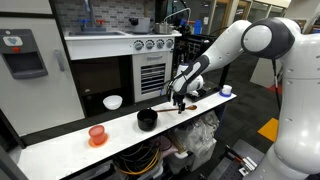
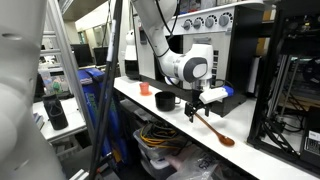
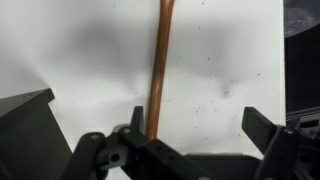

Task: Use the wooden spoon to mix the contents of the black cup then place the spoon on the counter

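Above the wooden spoon [image 3: 160, 60], the gripper [image 3: 197, 125] is held open. Near one finger, its handle could be pushed aside.

Counter [image 1: 60, 145] open either side of wooden spoon [image 2: 213, 126]; black cup [image 1: 147, 119] near, orange cup [image 1: 97, 134] farther off.

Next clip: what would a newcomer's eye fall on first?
The white arm's open gripper poised over the long reddish-brown wooden spoon, which lies flat on the white counter, its handle between the jaws in the wrist view. Close by stands the small round black cup, with an orange-red translucent cup farther along.
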